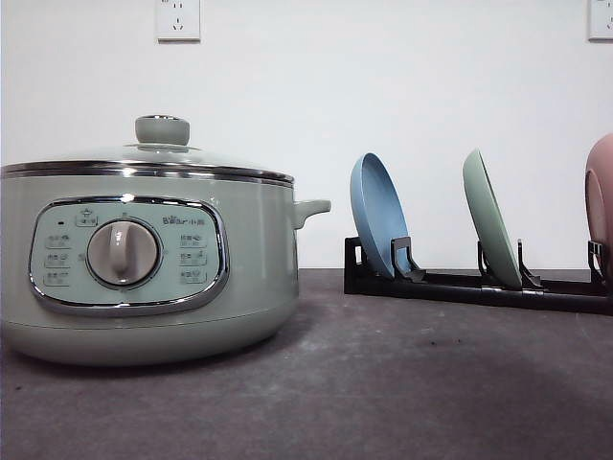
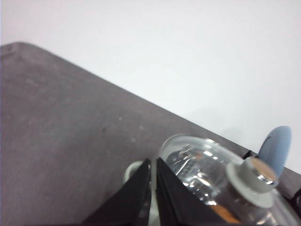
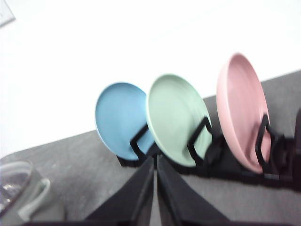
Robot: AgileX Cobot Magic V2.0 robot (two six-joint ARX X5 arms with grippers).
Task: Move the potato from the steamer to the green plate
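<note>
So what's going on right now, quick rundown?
Both end effectors shut, empty: left, right. Glass lid on steamer, potato unseen. Green plate upright in rack.

The pot (image 1: 144,259) is pale sage green with a chrome rim and a clear glass lid (image 1: 158,153). In the black rack (image 1: 479,286) stand a blue plate (image 1: 376,216), a mint-green plate (image 1: 490,218) and a pink plate (image 1: 601,196). The table (image 1: 383,383) is dark grey, the wall (image 1: 383,96) white.

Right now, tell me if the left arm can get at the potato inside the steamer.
Probably not yet. The glass lid sits closed on the steamer, covering what's inside, and the left gripper has its fingers pressed together away from the lid knob. The lid would have to come off first.
</note>
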